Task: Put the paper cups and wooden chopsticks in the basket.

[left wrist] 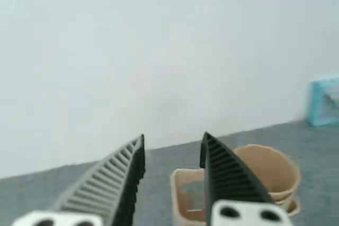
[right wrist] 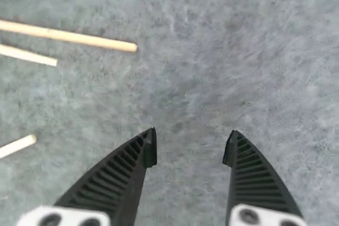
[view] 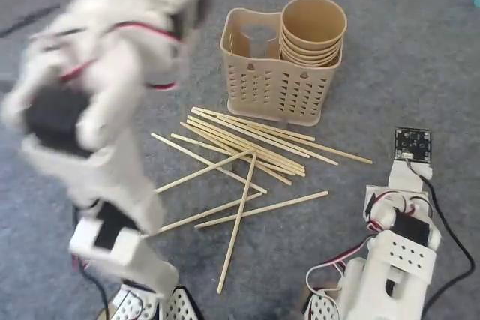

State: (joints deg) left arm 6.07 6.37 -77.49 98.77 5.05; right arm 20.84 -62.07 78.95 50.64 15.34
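A beige perforated basket stands at the back middle of the grey carpet. A stack of paper cups sits in its right compartment. Several wooden chopsticks lie scattered in front of it. The left arm is raised high at the left, blurred. Its gripper is open and empty, up in the air, with the basket and the cups below and beyond it. The right arm is folded at the front right. Its gripper is open just above bare carpet, with chopstick ends a little way off.
A pale wall rises behind the carpet. A light blue object stands far right at the back. Cables run along the right arm. There is free carpet to the right of the basket and the chopsticks.
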